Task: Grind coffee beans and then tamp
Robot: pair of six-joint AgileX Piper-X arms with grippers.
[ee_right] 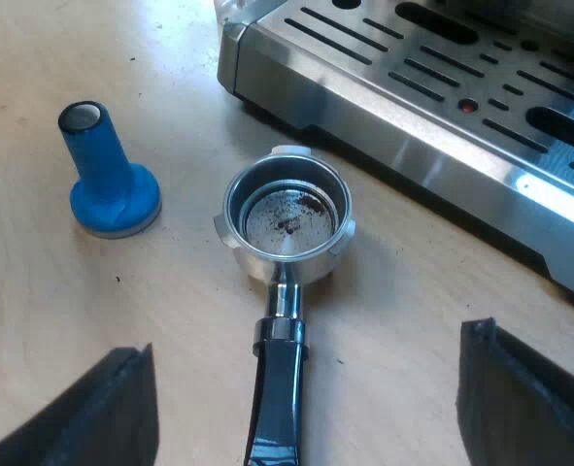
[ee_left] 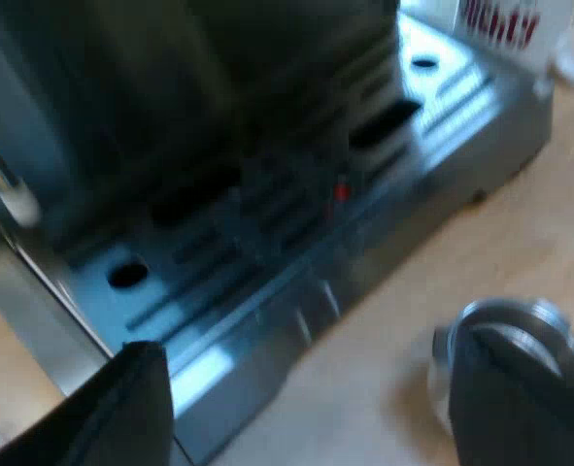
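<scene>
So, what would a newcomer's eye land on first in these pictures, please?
The metal holder lies loose on the wooden table, basket up and nearly empty but for a few dark grounds. The blue tamper stands upright beside it, apart; the espresso machine gleams just beyond the basket.

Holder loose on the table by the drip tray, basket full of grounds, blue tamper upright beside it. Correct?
No: the right wrist view shows the holder with its basket nearly empty, only a few dark specks. Otherwise right: loose on the table by the drip tray, blue tamper upright beside it.
</scene>
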